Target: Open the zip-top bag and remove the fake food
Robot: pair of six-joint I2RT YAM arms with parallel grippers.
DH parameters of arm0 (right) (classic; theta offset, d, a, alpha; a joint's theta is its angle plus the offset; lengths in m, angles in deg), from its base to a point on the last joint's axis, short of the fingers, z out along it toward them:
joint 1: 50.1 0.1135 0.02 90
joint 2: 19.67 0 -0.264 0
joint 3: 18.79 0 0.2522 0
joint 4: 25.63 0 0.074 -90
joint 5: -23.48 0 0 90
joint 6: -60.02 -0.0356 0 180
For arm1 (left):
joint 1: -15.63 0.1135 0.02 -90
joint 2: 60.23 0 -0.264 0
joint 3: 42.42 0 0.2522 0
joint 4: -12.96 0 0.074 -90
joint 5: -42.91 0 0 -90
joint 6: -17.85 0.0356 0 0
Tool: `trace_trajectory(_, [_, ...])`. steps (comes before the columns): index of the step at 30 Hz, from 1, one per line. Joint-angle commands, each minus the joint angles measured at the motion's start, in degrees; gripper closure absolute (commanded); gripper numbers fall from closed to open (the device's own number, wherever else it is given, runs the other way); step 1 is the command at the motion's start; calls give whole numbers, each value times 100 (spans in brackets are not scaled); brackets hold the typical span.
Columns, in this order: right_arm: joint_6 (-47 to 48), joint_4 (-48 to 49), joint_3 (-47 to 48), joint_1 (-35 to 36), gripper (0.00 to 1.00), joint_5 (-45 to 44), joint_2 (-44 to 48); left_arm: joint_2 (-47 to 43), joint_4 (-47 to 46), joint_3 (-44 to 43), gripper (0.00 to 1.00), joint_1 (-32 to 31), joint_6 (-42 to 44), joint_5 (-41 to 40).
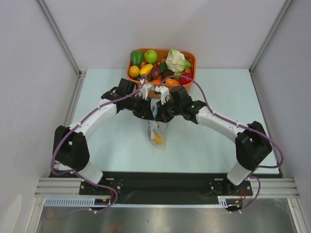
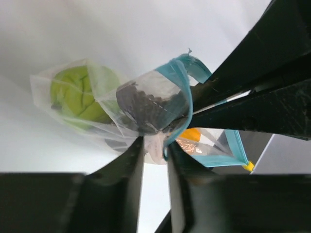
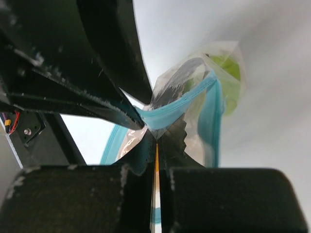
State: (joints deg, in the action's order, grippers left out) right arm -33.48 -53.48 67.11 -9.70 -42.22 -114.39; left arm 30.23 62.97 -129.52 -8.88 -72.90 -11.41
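Your bench (image 1: 221,92) is a pale mint sheet boxed in by plain white walls (image 1: 146,24) at the back and both sides, with bare aluminium posts (image 1: 58,36) running up the corners. A black base plate (image 1: 160,180) sits along the near edge under both arms. At the far edge there's an orange tub (image 1: 193,60) heaped with toy produce, with a white-and-green cauliflower (image 1: 176,60) on top.

The zip-top bag (image 1: 158,130) is over the middle of the bench, well short of the tub, hanging between your two arms where they meet. Inside it you can see the lime-green fruit (image 2: 77,94) at the closed end, the grey fish (image 2: 146,104) in the middle and a bit of the orange fruit (image 2: 191,133) nearer the light-blue zip strip (image 3: 170,109).

The right gripper (image 3: 156,138) has its fingers pressed together, only a hairline slit between them, clamped on the bag at the zip strip. The left gripper (image 2: 155,143) has its fingers drawn in to a narrow gap with the bag's clear film sitting in it. I can't tell from either wrist view whether it's actually biting the plastic. I also can't tell whether the bag's bottom touches the bench.
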Motion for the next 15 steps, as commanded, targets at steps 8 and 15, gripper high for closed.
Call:
trace_trajectory(8, [-194, -278, 222, 38, 100, -530, 120, 95, 285, -347, 100, -36, 58, 291])
trace_trajectory(15, [-379, -253, 64, 3, 99, -636, 111, -54, 549, -356, 100, -45, -12, 1])
